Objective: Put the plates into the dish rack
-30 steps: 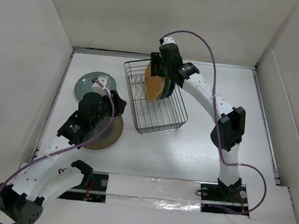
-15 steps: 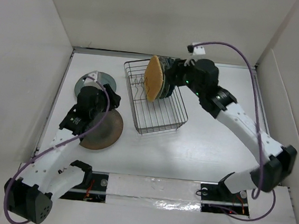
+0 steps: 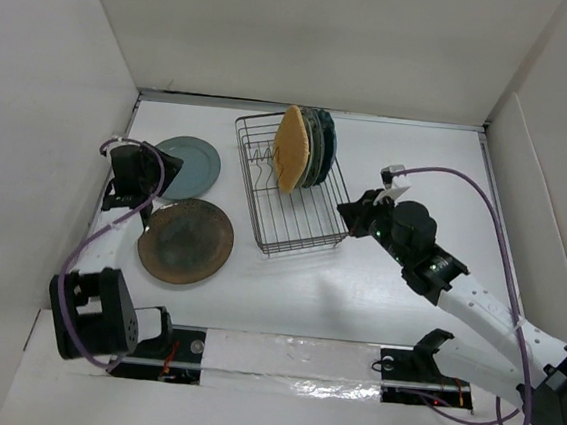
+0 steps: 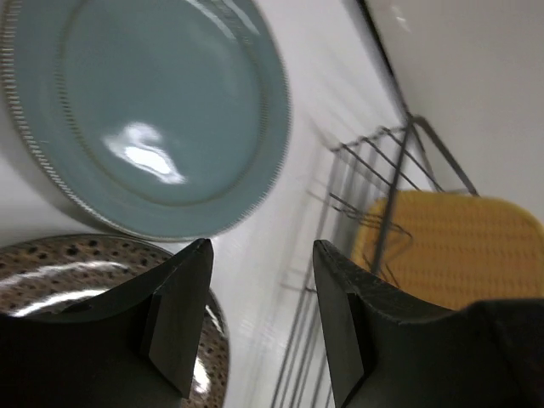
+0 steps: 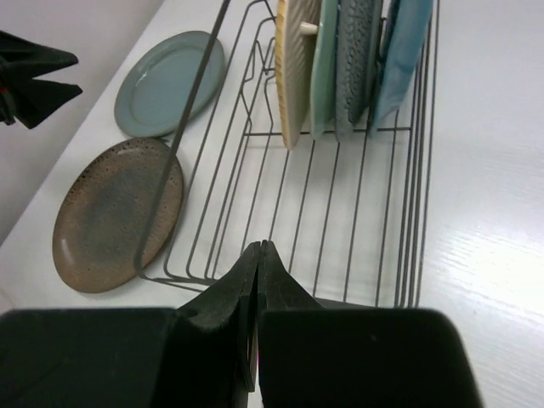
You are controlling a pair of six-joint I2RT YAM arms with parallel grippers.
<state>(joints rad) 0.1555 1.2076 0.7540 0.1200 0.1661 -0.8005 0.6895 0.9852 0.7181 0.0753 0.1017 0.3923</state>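
Claw on left (image 4: 259,255) spread near plates (image 4: 153,110) — right claw (image 5: 258,253) pressed together, facing dish rack (image 5: 179,136).

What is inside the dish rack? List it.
Four plates stand upright at the far end of the dish rack: tan plate, grey-green plate, patterned plate, teal plate. They overlap, hiding most faces.

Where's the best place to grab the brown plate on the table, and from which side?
Probably the rim of the brown plate on its left side, coming low from the left with the left tool. It lies flat, and that edge faces away from the dish rack.
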